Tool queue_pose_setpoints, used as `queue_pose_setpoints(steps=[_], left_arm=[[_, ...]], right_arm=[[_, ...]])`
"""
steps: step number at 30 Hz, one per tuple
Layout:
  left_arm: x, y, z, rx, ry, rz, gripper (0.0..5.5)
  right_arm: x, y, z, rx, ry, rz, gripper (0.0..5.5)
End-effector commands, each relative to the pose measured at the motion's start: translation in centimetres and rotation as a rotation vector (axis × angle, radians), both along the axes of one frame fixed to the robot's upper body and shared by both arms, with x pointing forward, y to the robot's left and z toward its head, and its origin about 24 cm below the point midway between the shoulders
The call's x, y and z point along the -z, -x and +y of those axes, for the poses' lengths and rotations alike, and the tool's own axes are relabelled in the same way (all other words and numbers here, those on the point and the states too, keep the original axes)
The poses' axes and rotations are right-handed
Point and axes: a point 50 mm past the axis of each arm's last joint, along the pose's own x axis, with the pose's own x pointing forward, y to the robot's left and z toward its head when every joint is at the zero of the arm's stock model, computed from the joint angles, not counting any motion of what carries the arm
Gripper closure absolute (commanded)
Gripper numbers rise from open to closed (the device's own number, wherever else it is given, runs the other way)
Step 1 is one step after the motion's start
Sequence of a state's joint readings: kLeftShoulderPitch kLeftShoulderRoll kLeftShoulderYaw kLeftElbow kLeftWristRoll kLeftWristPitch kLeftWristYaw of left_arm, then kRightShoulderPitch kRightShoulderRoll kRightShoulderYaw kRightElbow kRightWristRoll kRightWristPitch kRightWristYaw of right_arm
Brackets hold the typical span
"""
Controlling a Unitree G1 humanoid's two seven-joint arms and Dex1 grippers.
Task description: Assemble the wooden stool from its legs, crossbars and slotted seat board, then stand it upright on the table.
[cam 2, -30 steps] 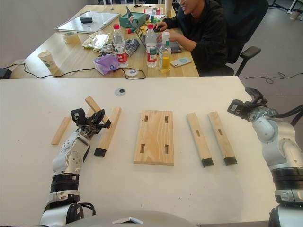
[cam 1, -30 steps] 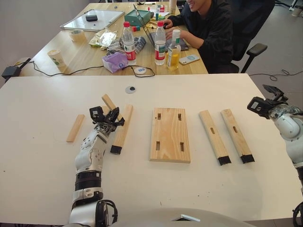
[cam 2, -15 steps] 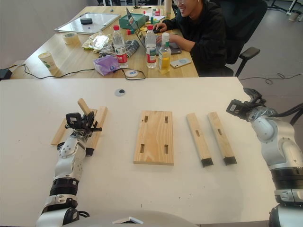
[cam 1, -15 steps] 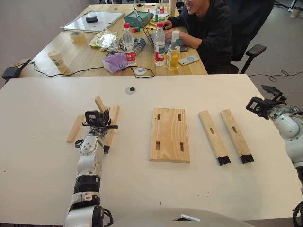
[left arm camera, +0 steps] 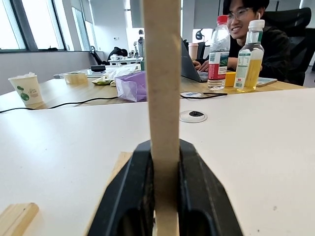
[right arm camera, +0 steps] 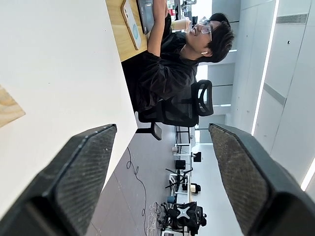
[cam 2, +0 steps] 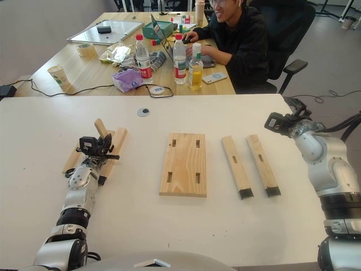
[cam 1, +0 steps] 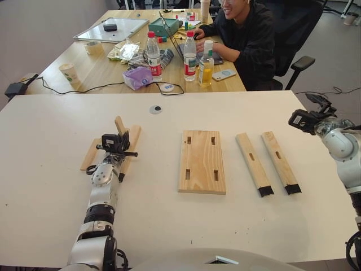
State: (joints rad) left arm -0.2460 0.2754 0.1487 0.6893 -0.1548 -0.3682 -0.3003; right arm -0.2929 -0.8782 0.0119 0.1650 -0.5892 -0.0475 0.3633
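Stool parts lie unassembled on the white table [cam 1: 45, 186]. The slotted seat board [cam 1: 202, 162] lies flat at the centre, its four slots facing up. Right of it, two legs [cam 1: 252, 164] [cam 1: 280, 161] lie side by side, slightly apart, black-capped ends toward the near edge. On the left side, the left gripper [cam 1: 115, 145] is clamped on a short crossbar [left arm camera: 162, 98], both fingers [left arm camera: 129, 196] pressed against its faces. The crossbar rises from the jaws and tilts toward the far side. A third leg [cam 2: 117, 140] lies flat on the table directly beneath this gripper, its black cap toward the near edge. A second crossbar [cam 1: 89, 155] lies just left of that leg. The right gripper [right arm camera: 162, 177] is raised at the table's far right edge, well apart from every part. Its two padded fingers [right arm camera: 81, 177] are spread wide with nothing between them.
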Motion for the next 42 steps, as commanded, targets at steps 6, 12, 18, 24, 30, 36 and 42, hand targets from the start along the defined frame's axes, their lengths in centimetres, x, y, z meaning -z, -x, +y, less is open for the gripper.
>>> queue_pose_setpoints(steps=[6,12,18,24,30,36,42], left_arm=[[6.0,4.4,-2.5,0.264,0.213,0.279,5.12],[4.3,4.1,-5.7,0.650,0.172,0.181,5.12],[4.8,5.3,-8.1,0.778,0.188,0.161,5.12],[6.3,6.6,-8.4,0.746,0.129,0.180,5.12],[6.8,7.0,-8.6,0.723,0.132,0.185,5.12],[7.6,7.6,-8.3,0.704,0.136,0.226,5.12],[7.7,7.7,-8.0,0.698,0.118,0.227,5.12]], right_arm=[[-1.5,-1.7,4.8,-0.190,-0.304,-0.073,2.04],[0.4,-2.9,9.9,-0.302,-0.661,0.014,2.04],[-2.7,-2.4,19.0,-0.610,-1.370,0.221,2.04],[-4.7,-0.7,24.3,-0.736,-1.484,0.493,3.30],[-0.8,0.1,25.6,-0.662,-1.267,0.627,4.55],[-5.3,0.5,26.1,-0.851,-1.402,0.497,5.50],[-0.8,1.3,26.5,-0.787,-1.161,0.719,5.50]])
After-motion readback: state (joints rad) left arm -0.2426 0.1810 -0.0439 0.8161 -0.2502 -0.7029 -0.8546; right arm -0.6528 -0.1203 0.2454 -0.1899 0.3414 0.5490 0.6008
